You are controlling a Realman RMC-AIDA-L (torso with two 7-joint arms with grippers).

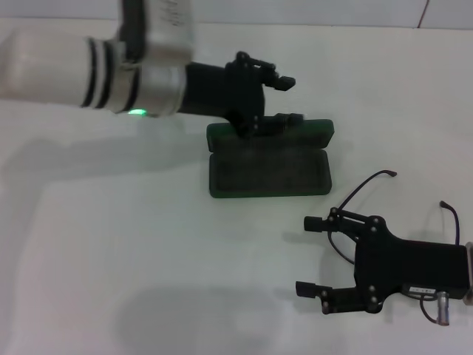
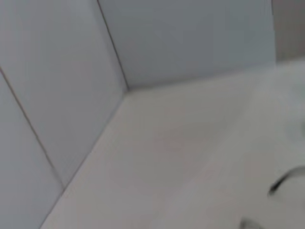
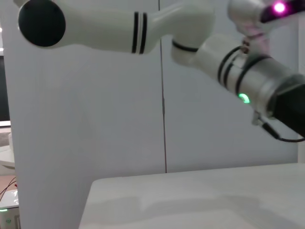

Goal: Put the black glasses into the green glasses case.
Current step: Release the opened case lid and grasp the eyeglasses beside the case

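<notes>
The green glasses case point(image 1: 270, 174) lies open at the table's middle, with its lid point(image 1: 310, 133) tipped back on the far side. My left gripper point(image 1: 284, 99) is open over the lid's far edge, and its lower finger point(image 1: 284, 118) is at the lid's rim. The black glasses point(image 1: 369, 182) lie to the right and nearer me, temple arms spread, with the front mostly hidden under my right gripper point(image 1: 307, 255). That gripper is open and empty, low over the glasses, fingers pointing left. The case shows in neither wrist view.
The table point(image 1: 133, 244) is white, with light wall panels point(image 2: 190, 38) behind it. The left arm point(image 3: 238, 71) crosses the right wrist view. A thin dark curve point(image 2: 286, 179) lies at the edge of the left wrist view.
</notes>
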